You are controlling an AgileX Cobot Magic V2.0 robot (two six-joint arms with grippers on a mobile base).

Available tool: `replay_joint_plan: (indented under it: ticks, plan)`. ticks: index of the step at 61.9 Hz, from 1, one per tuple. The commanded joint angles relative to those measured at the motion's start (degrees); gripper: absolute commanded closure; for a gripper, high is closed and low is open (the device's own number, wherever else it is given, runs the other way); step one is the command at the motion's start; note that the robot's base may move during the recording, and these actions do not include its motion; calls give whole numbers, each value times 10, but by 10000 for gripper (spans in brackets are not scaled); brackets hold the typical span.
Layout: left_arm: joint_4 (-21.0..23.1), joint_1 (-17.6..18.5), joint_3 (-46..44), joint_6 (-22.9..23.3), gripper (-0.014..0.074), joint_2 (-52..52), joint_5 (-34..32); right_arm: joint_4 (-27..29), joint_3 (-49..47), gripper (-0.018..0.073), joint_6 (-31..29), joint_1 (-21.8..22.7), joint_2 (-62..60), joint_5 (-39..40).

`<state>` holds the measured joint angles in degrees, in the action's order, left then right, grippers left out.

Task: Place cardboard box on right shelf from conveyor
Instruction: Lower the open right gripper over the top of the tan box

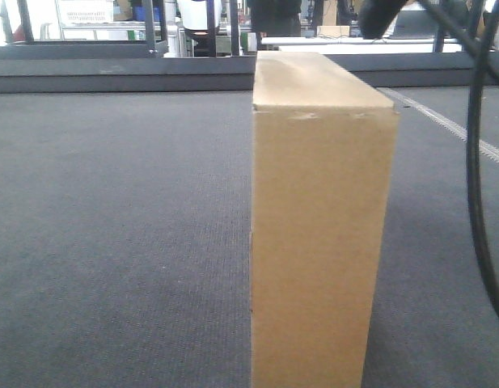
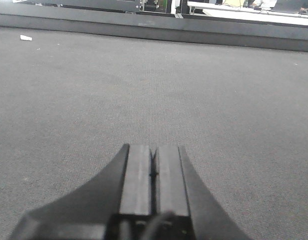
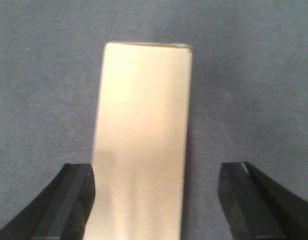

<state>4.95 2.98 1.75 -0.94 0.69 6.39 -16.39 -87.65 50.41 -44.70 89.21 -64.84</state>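
The plain tan cardboard box stands upright on its narrow edge on the dark grey conveyor. In the right wrist view the box's top face lies between the spread fingers of my right gripper; the left finger is right beside the box's side and the right finger stands well clear of it. That gripper is open. My left gripper hovers low over bare belt with its two pads pressed together, holding nothing. The right shelf is out of view.
A dark rail edges the far side of the belt, with workshop clutter behind it. A black cable hangs down at the right of the front view. A small white scrap lies on the belt.
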Motion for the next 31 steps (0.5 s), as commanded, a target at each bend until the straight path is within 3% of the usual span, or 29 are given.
replay_joint_plan:
  ticks: [1,31]
  plan:
    - [1,-1,-2,1,715,6,-46,-25,-22,-47,7,-2,-19,22]
    - [1,-1,-2,1,715,6,-46,-23,-22,-47,7,-13,-11,0]
